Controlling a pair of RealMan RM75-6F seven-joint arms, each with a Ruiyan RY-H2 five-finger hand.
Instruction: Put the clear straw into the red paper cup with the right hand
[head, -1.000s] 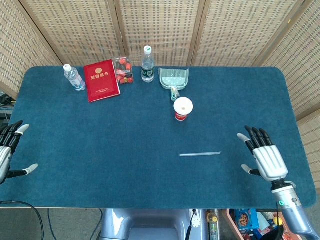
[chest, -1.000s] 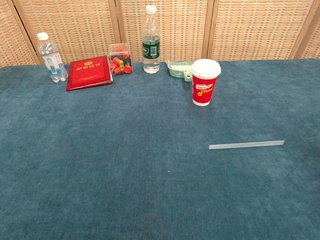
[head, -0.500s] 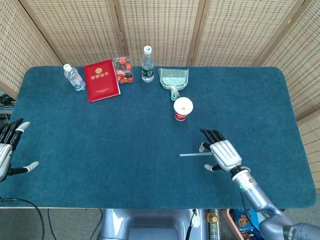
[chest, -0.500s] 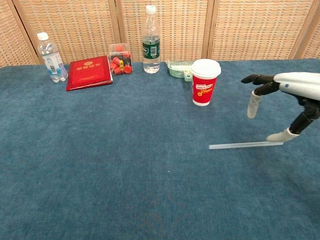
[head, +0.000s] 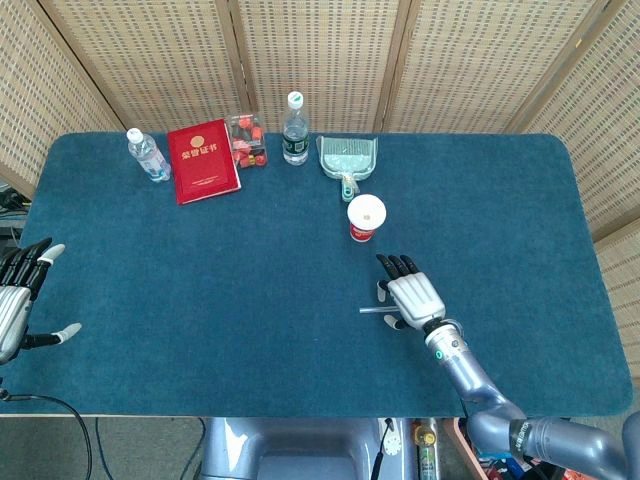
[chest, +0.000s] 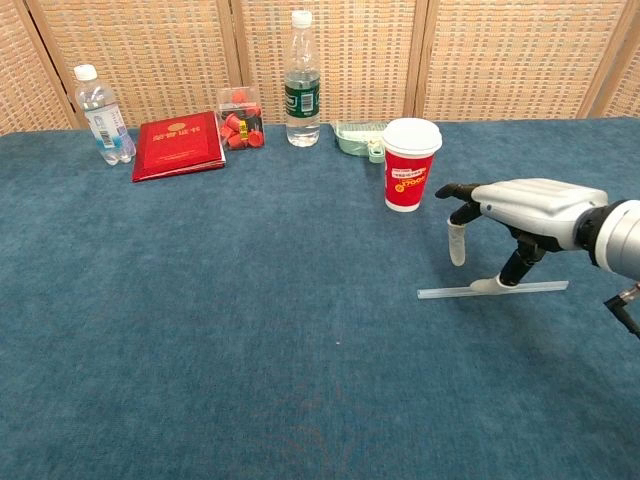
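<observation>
The clear straw (chest: 445, 292) lies flat on the blue table; in the head view only its left end (head: 370, 310) shows from under my right hand. The red paper cup (head: 366, 219) (chest: 410, 165) with a white lid stands upright a little behind it. My right hand (head: 408, 296) (chest: 520, 212) hovers palm down over the straw's middle, fingers spread, with the thumb tip touching or nearly touching the straw; it holds nothing. My left hand (head: 20, 300) is open at the table's left edge, far from both.
Along the back edge stand a small water bottle (head: 147, 154), a red booklet (head: 203, 160), a clear box of red pieces (head: 247, 139), a taller bottle (head: 295, 129) and a green dustpan (head: 348, 157). Wicker screens close off the back.
My right hand has moved left from the table's right edge to above the straw, coming down close to it. The straw and the cup have not moved.
</observation>
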